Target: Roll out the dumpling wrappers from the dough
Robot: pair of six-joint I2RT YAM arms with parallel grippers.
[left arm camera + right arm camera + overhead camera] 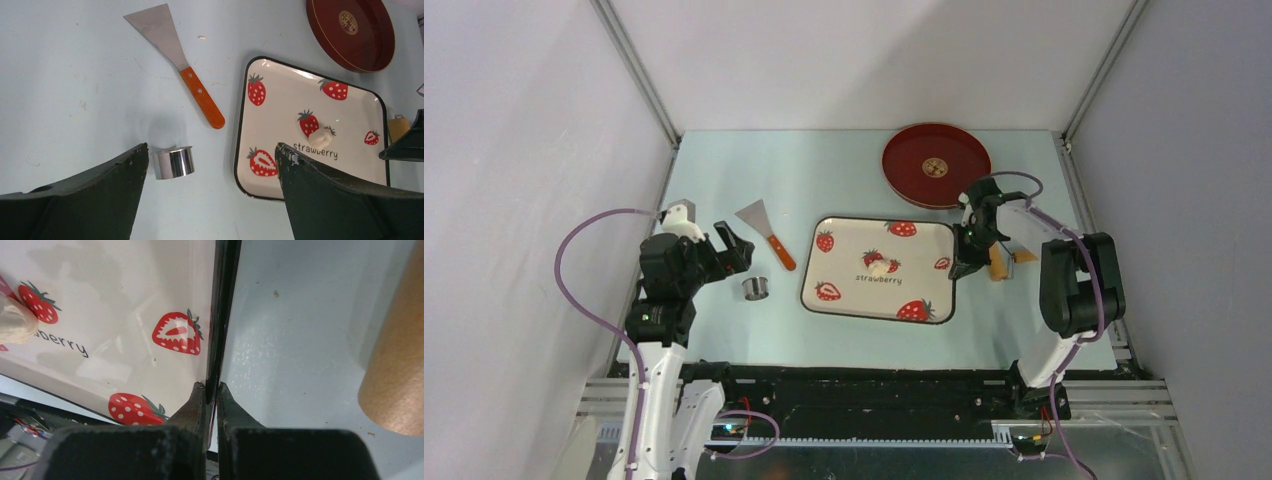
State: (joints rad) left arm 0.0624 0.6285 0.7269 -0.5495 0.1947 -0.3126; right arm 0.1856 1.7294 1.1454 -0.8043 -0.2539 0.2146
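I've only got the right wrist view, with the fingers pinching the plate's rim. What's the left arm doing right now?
Observer: The left gripper hangs open over the table, left of the strawberry plate, holding nothing.
Operator: Is there a cutter anywhere?
Observer: Yes, a steel ring cutter stands on the table close to that gripper, between it and the plate's left edge.
Operator: And somewhere to put finished wrappers?
Observer: A red tray sits at the far side of the table, just beyond the plate's far right corner.
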